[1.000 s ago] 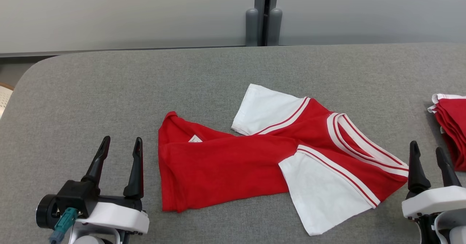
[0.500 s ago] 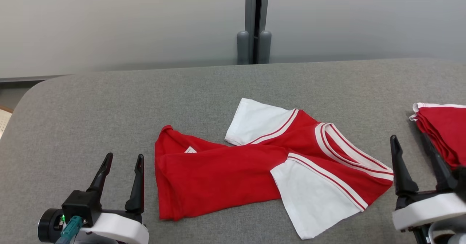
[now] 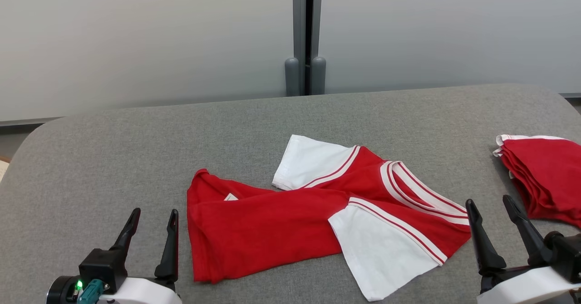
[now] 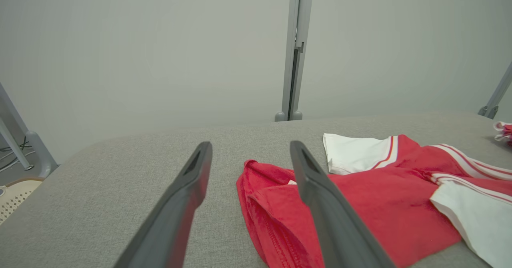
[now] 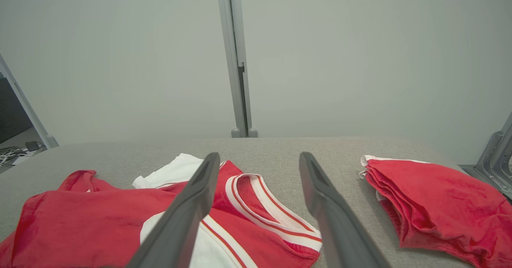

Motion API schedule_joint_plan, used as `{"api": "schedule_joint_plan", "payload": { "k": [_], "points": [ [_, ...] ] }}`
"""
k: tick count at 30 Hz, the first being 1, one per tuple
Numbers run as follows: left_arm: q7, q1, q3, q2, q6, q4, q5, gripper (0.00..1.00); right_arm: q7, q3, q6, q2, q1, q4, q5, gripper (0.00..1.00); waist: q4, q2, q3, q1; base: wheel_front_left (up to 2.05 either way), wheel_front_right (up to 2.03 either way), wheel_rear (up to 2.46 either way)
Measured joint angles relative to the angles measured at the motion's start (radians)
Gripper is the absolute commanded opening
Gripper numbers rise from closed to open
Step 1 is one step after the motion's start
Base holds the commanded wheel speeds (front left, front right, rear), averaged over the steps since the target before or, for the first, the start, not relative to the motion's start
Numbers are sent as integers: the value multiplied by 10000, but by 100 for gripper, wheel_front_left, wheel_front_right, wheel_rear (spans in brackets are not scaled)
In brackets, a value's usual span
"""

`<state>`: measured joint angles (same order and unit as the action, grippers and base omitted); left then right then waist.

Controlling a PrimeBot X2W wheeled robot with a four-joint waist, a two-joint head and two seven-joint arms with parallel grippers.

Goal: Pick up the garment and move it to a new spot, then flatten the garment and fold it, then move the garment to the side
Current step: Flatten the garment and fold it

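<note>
Around the grey table
Folded red pile at three o'clock; grey post at twelve, between pale wall panels.

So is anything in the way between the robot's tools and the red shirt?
Nothing I can see. The left tool is open by the red shirt at its hem, the right tool open by its collar, only bare gray table between. The folded red pile lies beyond the right tool, not between.
</note>
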<state>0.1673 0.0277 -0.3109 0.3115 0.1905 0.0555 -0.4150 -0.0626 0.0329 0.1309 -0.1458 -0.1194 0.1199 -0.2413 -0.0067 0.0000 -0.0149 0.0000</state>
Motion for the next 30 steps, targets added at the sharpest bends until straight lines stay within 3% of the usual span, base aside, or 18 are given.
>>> {"api": "schedule_joint_plan", "payload": {
  "k": [17,30],
  "points": [
    [-236,-281,-261,-65,-21,378,-75,100,-94,29,0,65,-3,29,-54,100,51,1,80,0,0,0,0],
    [-1302,-2544,-746,-905,-959,3916,-784,100,13,186,0,123,584,-203,-127,100,-161,0,1062,0,0,0,0]
  ]
}}
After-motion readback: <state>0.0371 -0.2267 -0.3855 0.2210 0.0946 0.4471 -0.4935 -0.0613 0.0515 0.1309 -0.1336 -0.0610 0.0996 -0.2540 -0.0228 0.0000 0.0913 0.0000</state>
